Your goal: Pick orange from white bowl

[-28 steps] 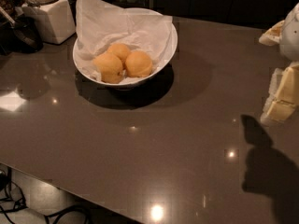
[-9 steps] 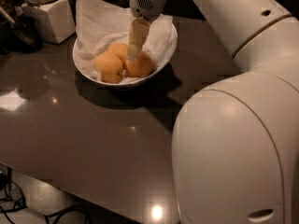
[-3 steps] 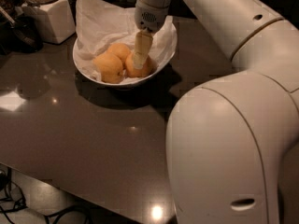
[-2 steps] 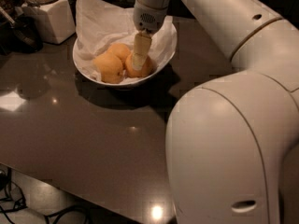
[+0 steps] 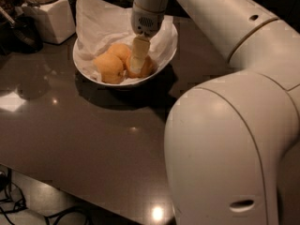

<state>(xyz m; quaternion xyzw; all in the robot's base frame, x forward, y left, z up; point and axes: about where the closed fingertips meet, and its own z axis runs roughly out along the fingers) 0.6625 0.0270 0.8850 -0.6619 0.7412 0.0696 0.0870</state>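
Observation:
The white bowl [image 5: 123, 83] stands on the dark table at the upper middle, lined with crumpled white paper [image 5: 101, 25]. Three orange fruits lie in it. The orange [image 5: 147, 68] is the deeper-coloured one on the right; two paler fruits [image 5: 109, 68] lie to its left. My gripper [image 5: 137, 61] reaches down into the bowl from above and sits right on the orange, covering its left half. The orange rests in the bowl.
A white square-based jar [image 5: 50, 14] stands at the back left beside a dark object [image 5: 19, 31]. My large white arm [image 5: 225, 139] fills the right side. The table's [image 5: 70, 135] front edge runs diagonally at the lower left, with cables on the floor below.
Over the last second the gripper has stayed on the orange in the bowl with almost no movement. Much earlier it was out at the right edge, away from the bowl.

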